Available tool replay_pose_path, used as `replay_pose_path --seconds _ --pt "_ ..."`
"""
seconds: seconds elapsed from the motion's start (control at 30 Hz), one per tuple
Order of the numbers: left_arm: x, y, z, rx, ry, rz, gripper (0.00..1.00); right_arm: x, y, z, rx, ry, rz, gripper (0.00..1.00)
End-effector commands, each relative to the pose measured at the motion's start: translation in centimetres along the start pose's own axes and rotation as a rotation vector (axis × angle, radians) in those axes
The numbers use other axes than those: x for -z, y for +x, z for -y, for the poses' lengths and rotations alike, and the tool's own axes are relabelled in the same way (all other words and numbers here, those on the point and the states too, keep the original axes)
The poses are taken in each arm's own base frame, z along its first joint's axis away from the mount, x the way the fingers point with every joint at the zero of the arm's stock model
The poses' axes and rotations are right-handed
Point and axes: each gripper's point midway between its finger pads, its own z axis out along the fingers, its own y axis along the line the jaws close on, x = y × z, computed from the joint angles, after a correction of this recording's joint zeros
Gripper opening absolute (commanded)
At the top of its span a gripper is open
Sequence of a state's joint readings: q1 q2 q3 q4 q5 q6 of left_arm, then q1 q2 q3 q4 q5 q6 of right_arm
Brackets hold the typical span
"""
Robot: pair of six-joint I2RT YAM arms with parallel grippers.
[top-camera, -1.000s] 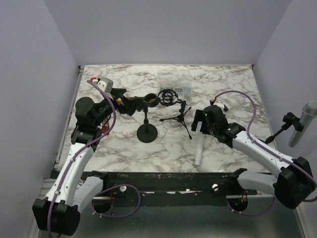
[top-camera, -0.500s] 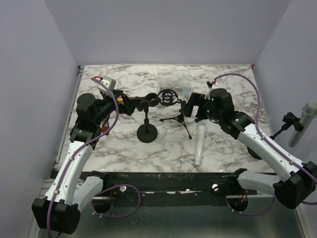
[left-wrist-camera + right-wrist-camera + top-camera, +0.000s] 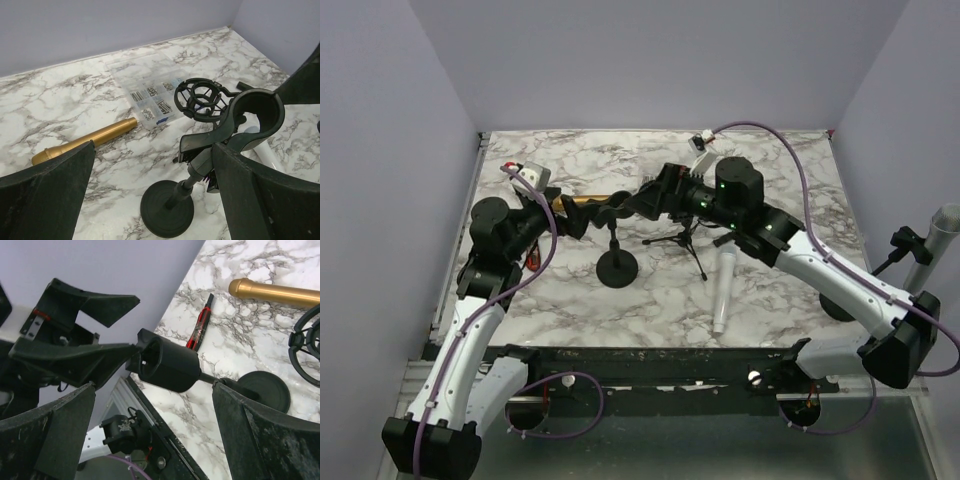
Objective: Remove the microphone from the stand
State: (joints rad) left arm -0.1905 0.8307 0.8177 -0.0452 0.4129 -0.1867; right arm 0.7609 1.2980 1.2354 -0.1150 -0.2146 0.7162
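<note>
The gold microphone [image 3: 85, 142] lies flat on the marble, behind and left of the stand [image 3: 167, 210], and shows in the top view [image 3: 588, 200] and the right wrist view [image 3: 275, 292] as well. The stand's black clip [image 3: 255, 107] is empty. My left gripper [image 3: 576, 218] is open just left of the clip [image 3: 620, 206], with nothing between its fingers [image 3: 50, 195]. From the right, my right gripper [image 3: 650, 200] is open at the clip [image 3: 167, 365], facing the left one. The round base [image 3: 618, 268] rests on the table.
A black shock mount [image 3: 200, 97] and a clear parts box [image 3: 150, 95] sit behind the stand. A small tripod [image 3: 685, 240] and a white tube [image 3: 722, 290] lie to its right. A red-and-black tool [image 3: 200, 325] lies near the table's left edge.
My right arm has swung up and left, from beside the white tube to the stand's clip. The left gripper has drawn back slightly, and more of the gold microphone shows.
</note>
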Motion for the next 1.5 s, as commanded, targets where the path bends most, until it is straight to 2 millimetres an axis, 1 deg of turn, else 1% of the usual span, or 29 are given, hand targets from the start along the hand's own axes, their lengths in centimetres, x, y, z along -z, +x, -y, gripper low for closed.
replay_pose_path --seconds 0.0,0.07,0.17,0.23,0.3,0.43,0.6,0.7,0.83,1.0,1.03,1.23,1.33,1.47 --pt "1.2 0.6 -0.1 -0.018 -0.033 0.006 0.98 -2.7 0.3 -1.2 -0.058 -0.027 -0.01 1.0" --pt "1.7 -0.1 -0.3 -0.032 -0.053 0.049 0.99 -3.5 0.7 -0.7 -0.074 0.0 -0.01 1.0" --pt "2.7 -1.1 -0.5 -0.055 -0.089 0.11 0.98 -4.4 1.1 0.7 -0.085 0.052 -0.001 1.0" --pt "3.1 -1.4 -0.5 -0.062 -0.1 0.131 0.99 -5.0 1.5 1.4 -0.094 0.075 0.0 1.0" --pt "3.5 -2.1 -0.5 -0.074 -0.108 0.168 0.99 -5.7 1.9 1.8 -0.11 0.08 -0.007 1.0" --pt "4.1 -2.5 -0.9 -0.083 -0.142 0.194 0.98 -6.6 2.6 2.8 -0.128 0.107 -0.014 1.0" --pt "4.4 -2.7 -1.0 -0.09 -0.152 0.206 0.98 -6.8 3.2 3.8 -0.147 0.131 -0.006 0.98" --pt "4.4 -2.7 -1.0 -0.09 -0.155 0.207 0.98 -6.9 4.0 4.6 -0.155 0.151 -0.021 0.96" --pt "4.5 -2.7 -1.1 -0.092 -0.159 0.208 0.98 -6.4 5.4 5.6 -0.162 0.174 -0.044 0.95" --pt "4.5 -2.7 -1.2 -0.092 -0.167 0.21 0.98 -5.7 7.8 7.6 -0.173 0.225 -0.078 0.95" --pt "4.5 -2.7 -1.2 -0.091 -0.168 0.21 0.98 -5.9 8.0 7.7 -0.172 0.218 -0.073 0.95" --pt "4.5 -2.6 -1.3 -0.091 -0.171 0.208 0.99 -6.3 10.6 9.5 -0.174 0.252 -0.115 0.94" --pt "4.5 -2.5 -1.3 -0.09 -0.171 0.205 0.99 -6.5 11.2 9.9 -0.152 0.261 -0.128 0.94" --pt "4.4 -2.5 -1.4 -0.089 -0.174 0.203 0.99 -6.6 12.2 11.1 -0.13 0.313 -0.143 0.95"
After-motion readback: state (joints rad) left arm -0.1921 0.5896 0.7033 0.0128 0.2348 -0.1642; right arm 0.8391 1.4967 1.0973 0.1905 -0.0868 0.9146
